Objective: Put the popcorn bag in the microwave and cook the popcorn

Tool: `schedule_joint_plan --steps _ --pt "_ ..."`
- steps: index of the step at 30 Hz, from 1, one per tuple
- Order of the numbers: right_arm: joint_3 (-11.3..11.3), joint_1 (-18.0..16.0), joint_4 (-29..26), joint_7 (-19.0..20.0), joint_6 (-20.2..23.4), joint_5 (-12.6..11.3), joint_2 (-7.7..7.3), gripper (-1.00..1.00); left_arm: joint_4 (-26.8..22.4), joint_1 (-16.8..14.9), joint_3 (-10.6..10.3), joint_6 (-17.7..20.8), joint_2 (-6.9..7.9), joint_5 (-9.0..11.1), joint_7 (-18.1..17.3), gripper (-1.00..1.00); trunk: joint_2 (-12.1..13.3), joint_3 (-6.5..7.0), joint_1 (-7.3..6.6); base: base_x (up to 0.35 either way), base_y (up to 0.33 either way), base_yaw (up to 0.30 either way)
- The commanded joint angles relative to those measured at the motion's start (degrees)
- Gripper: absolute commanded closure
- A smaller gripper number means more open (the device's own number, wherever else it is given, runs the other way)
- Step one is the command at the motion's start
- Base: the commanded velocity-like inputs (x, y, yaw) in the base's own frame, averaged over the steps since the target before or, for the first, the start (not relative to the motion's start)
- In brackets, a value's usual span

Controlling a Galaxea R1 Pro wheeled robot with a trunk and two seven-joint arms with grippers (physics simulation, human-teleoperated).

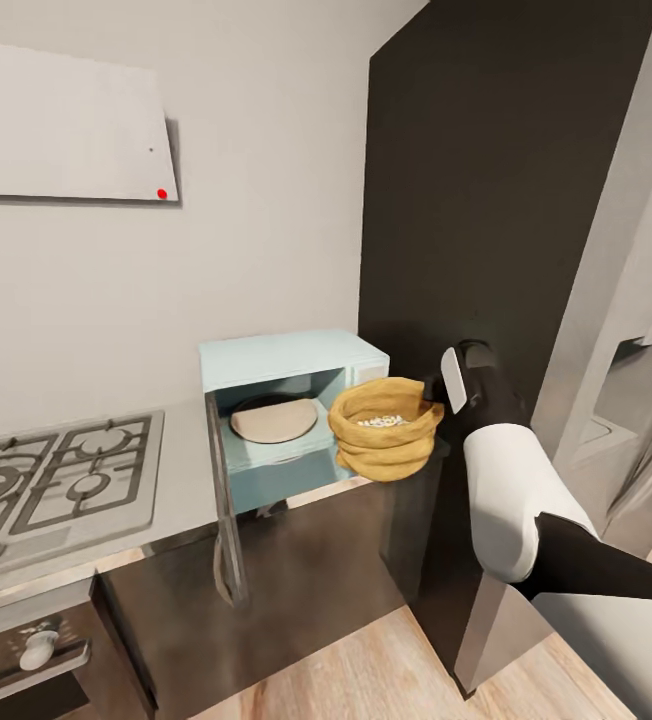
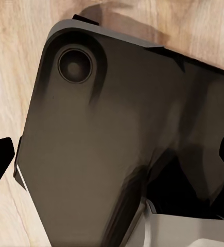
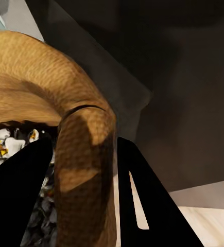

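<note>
At the left of the head view a hob (image 1: 61,475) is set in the table (image 1: 181,480), with a white hood (image 1: 66,125) on the wall above. Next along stands the microwave (image 1: 286,360), its door (image 1: 224,490) swung fully open toward the robot and seen almost edge-on. Its cavity holds a pale round plate (image 1: 273,420) and nothing else.

Right of that, the bag (image 1: 386,430) hangs in the air at the cavity's right front corner, upright, mouth up, partly overlapping the microwave's right wall; it looks to be still outside the opening. Inside it lies the popcorn (image 1: 381,420), a heap of whitish kernels; in the right wrist view it appears pale with darker flecks (image 3: 3,144).

The right gripper (image 3: 86,180) is clamped on the bag's rolled rim, one finger inside the mouth and one outside, at the bag's right side. The coming move turns on this: the opening lies to the left of and slightly behind the bag, so the right arm (image 1: 511,500) probably has to carry the bag leftward past the wall's edge, then inward over the plate.

The left wrist view looks down at the robot's dark base (image 2: 106,139) on the wood floor (image 2: 19,67); the left gripper's fingertips show at the picture's two sides, spread wide and empty.
</note>
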Motion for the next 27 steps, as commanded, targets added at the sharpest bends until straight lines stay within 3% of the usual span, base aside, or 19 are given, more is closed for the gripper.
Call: schedule_joint_plan --steps 1,18,27 --pt "-0.3 -0.1 -0.1 0.3 0.2 0.5 0.1 1.0 -0.1 0.0 0.1 -0.1 -0.01 0.2 0.0 -1.0 0.0 -0.06 0.01 0.0 0.199 0.0" --pt "-0.2 -0.1 0.3 0.0 0.2 0.5 0.17 1.0 -0.1 0.0 0.1 -0.1 0.08 0.2 0.0 -1.0 0.0 -0.06 0.01 0.0 0.313 -0.016" --pt "-0.2 -0.1 0.5 -0.1 0.2 0.5 0.24 1.0 -0.1 0.0 0.1 -0.1 0.05 0.2 0.0 -1.0 0.0 -0.06 0.01 0.0 0.032 -0.239"
